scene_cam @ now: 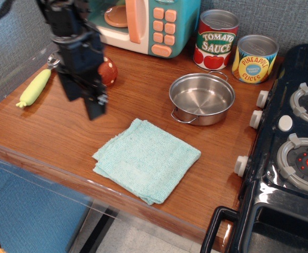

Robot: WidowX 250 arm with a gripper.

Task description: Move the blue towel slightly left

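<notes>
The blue towel [146, 159] is a pale aqua folded cloth lying flat near the front edge of the wooden counter [53, 132]. My black gripper [84, 107] hangs above the counter, up and to the left of the towel's far-left corner and apart from it. Its two fingers stand apart and hold nothing. The towel is fully in view.
A steel pot [201, 98] sits just behind the towel to the right. A toy mushroom [110, 71] is partly hidden behind the gripper. A spoon with a yellow-green handle [34, 88] lies at far left. A toy microwave [143, 23], two cans [216, 39] [254, 59] and a stove [293, 158] border the counter.
</notes>
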